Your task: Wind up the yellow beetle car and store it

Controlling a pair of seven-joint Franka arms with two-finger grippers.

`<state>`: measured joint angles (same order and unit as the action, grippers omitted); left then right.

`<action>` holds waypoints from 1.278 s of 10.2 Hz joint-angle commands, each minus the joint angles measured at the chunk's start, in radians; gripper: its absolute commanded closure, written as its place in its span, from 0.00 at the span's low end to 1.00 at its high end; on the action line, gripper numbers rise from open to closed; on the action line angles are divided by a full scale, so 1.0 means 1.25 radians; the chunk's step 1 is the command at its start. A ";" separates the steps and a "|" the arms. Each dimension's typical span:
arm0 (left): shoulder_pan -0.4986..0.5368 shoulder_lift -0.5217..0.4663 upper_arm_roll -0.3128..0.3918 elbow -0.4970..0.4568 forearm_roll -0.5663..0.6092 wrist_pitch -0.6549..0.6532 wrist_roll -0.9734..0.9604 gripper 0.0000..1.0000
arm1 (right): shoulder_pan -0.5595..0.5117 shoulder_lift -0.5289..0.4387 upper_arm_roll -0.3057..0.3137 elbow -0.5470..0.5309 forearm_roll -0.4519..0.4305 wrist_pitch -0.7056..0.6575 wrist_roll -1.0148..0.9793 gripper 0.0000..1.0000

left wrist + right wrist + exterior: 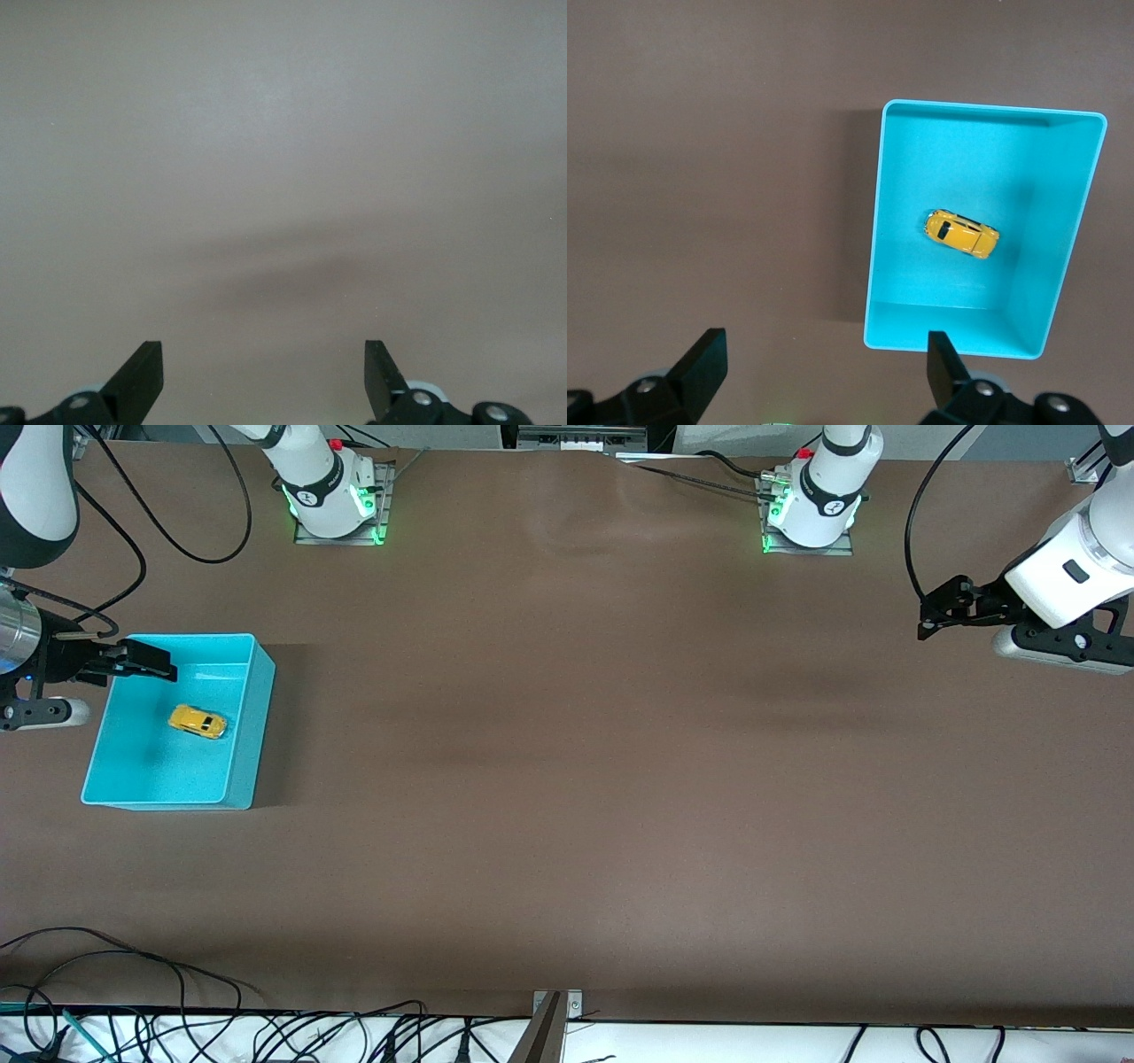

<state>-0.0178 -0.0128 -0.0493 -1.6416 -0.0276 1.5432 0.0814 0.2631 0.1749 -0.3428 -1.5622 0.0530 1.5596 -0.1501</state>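
The yellow beetle car [198,721] lies on the floor of the turquoise bin [263,691], at the right arm's end of the table. It also shows in the right wrist view [962,234], inside the bin [873,221]. My right gripper [149,662] hangs open and empty over the bin's corner farthest from the front camera; its open fingers frame the right wrist view [824,352]. My left gripper [930,615] waits open and empty above bare table at the left arm's end; in the left wrist view [264,359] only brown table shows.
The brown table top [585,762] spreads between the two arms. Cables [177,1019] lie along the table edge nearest the front camera. The arm bases [332,491] stand at the edge farthest from that camera.
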 commanded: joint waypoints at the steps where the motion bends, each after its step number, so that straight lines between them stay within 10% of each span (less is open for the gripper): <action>1: -0.004 0.003 0.000 0.015 0.017 -0.020 -0.012 0.00 | -0.063 -0.032 0.074 -0.009 -0.021 -0.014 0.042 0.00; 3: -0.005 0.004 0.000 0.016 0.017 -0.022 -0.017 0.00 | -0.146 -0.039 0.184 -0.013 -0.051 -0.016 0.072 0.00; 13: -0.005 0.003 0.000 0.016 0.017 -0.028 -0.017 0.00 | -0.170 -0.061 0.225 -0.040 -0.056 0.022 0.107 0.00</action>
<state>-0.0178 -0.0128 -0.0496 -1.6416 -0.0276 1.5272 0.0739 0.0653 0.1255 -0.0783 -1.5853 -0.0076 1.5782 -0.0338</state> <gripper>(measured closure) 0.000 0.000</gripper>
